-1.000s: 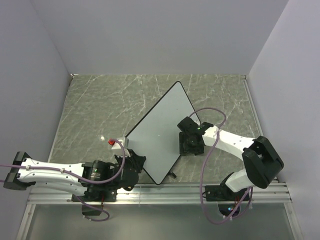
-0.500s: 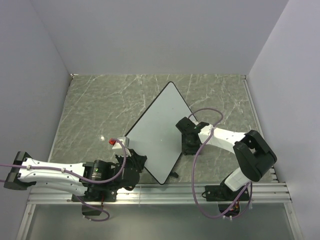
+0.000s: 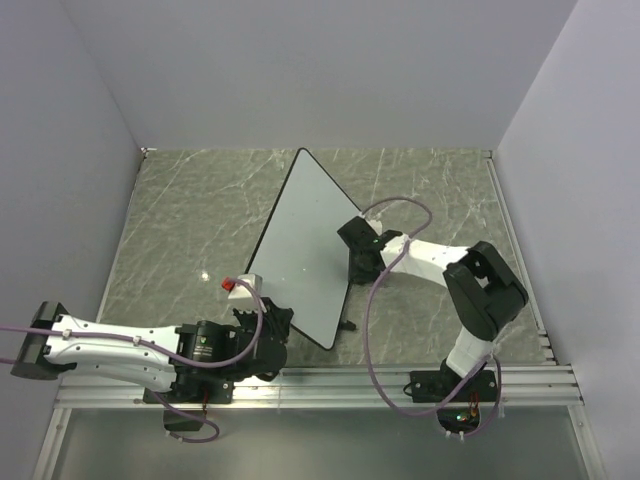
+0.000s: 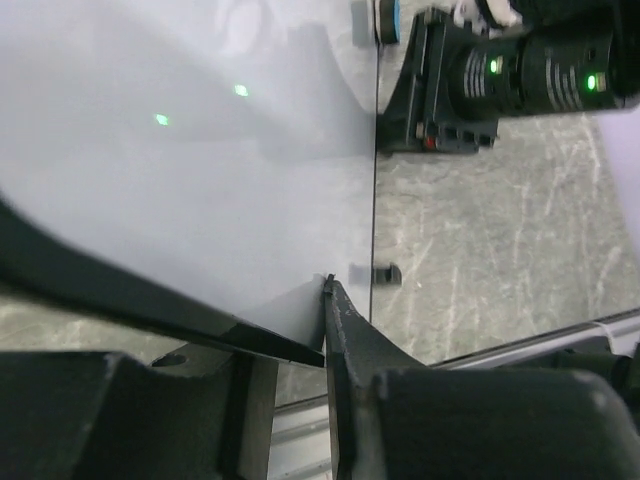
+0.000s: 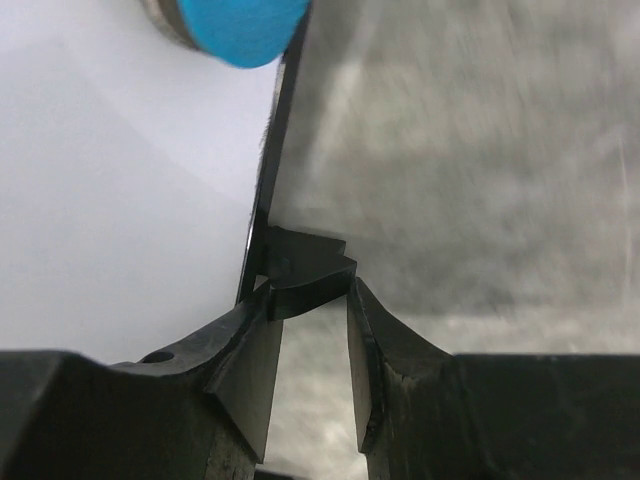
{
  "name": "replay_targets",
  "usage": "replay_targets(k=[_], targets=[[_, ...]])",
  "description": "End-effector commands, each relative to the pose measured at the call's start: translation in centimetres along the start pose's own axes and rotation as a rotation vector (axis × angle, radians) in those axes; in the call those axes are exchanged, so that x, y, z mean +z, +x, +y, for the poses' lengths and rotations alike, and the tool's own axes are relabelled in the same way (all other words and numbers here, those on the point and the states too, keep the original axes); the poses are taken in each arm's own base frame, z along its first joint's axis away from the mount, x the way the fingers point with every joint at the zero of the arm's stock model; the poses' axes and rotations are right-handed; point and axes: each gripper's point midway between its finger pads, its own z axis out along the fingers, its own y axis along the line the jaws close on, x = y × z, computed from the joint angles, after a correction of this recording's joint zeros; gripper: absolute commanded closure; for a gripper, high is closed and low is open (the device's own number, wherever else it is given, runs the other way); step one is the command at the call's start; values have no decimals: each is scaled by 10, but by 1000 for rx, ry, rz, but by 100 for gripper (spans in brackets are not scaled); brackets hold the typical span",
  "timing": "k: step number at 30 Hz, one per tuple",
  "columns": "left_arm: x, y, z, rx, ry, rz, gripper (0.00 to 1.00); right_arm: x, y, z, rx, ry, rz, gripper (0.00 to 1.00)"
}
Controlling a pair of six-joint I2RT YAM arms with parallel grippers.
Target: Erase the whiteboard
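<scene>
**Near edge.** The left gripper (image 4: 325, 318) is closed on the near-left edge of the whiteboard (image 3: 300, 250). One finger lies across the white face and the other sits against the black rim. The board stands cornerwise on the table (image 3: 190, 210), near the middle, with its near corner by the left arm and its far corner towards the back wall. It is tipped up, not lying flat. One small foot (image 4: 385, 272) on the right edge is free.

**Middle, right edge.** The right gripper (image 5: 310, 300) has its jaws drawn in on either side of another black foot (image 5: 300, 265) at the rim. Both tips appear to touch it. How firm the hold is cannot be told. A blue eraser (image 5: 235, 25) rests at the rim, just beyond this claw and held by neither.

**Surface.** No marks show on the visible face.

**Risks, as judged:**
- Both holds are on thin edges, so opposing pulls from the two arms could twist the board out of a claw.
- The eraser sits close to the right fingers, and a sideways move could knock it off the rim.
- With both claws occupied, no wiping is possible until one lets go.
- The right arm's purple cable (image 3: 372, 300) loops near the board edge and could snag.

**Writing.** No brand, label or lettering is legible. Green indicator lights (image 4: 495, 65) show on the right arm.
</scene>
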Motion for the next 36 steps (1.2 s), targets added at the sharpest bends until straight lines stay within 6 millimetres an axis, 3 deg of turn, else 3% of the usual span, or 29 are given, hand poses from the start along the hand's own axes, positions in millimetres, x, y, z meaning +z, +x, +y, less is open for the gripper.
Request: replay_targets(k=[1,4,11,18,20,28,36], targets=[[-3,23,35,276,-77,105,100,20,-45,12,89,-5,-117,62],[0,22,35,289,-98,90,100,21,-76,17,131,17,-159,62],[10,20,32,340,-143,52,100,32,-115,12,210,94,-158,64],[11,24,40,283,-165,60,100,21,-113,3,262,96,-163,64],[11,26,42,252,-172,63,100,21,-101,-4,270,107,-148,66],[11,35,45,240,-184,94,100,-15,-84,-4,347,7,-159,52],[8,33,41,231,-167,107,100,-75,-108,9,379,-133,-271,42]])
